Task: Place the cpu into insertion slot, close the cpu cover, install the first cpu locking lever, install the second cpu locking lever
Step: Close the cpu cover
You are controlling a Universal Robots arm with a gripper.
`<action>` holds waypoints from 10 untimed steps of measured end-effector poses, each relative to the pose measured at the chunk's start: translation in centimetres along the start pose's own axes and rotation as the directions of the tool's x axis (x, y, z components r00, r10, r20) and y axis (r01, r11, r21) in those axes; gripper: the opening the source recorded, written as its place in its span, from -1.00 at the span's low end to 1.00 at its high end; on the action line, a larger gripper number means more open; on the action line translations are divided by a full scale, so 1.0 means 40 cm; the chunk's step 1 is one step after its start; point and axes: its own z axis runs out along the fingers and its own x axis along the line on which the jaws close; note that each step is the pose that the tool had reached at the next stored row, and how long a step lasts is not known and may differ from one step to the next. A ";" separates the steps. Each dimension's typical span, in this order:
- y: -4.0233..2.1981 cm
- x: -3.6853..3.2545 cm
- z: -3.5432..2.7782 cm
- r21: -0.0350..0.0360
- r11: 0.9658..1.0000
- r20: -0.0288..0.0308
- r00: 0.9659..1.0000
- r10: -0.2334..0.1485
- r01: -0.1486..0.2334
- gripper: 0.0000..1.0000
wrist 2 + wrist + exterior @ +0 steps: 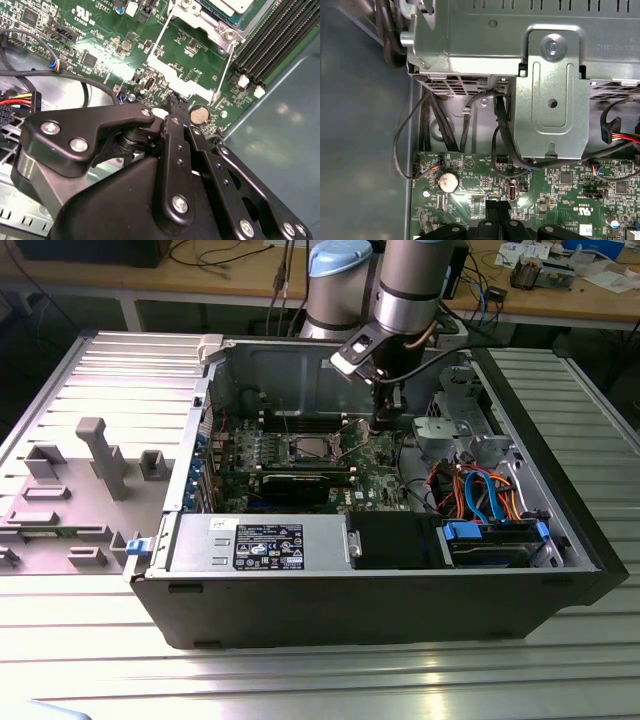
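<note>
The cpu lies flat in the insertion slot on the green board; in the second wrist view its silvery top sits inside the slot's metal rim. The cpu cover is swung open away from the slot, and green board shows through its cut-out middle. In the exterior view the cover stands tilted up just beside my gripper. The black fingers of my gripper are pressed together right at the cover's free edge. I cannot tell whether they pinch it. In the first wrist view my gripper hangs low over the board.
Long black memory slots run past the socket. A coin battery sits close to the fingertips. A metal drive cage and loose cables crowd the exterior view's right. The graphics card and power supply lie nearer the camera.
</note>
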 end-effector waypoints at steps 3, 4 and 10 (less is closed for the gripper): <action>0.000 0.000 0.006 0.000 1.000 0.000 1.000 -0.001 0.001 -0.79; 0.000 0.000 0.006 0.000 1.000 0.000 1.000 -0.001 0.001 -0.79; 0.000 0.000 0.008 0.000 1.000 0.000 1.000 -0.001 0.001 -0.79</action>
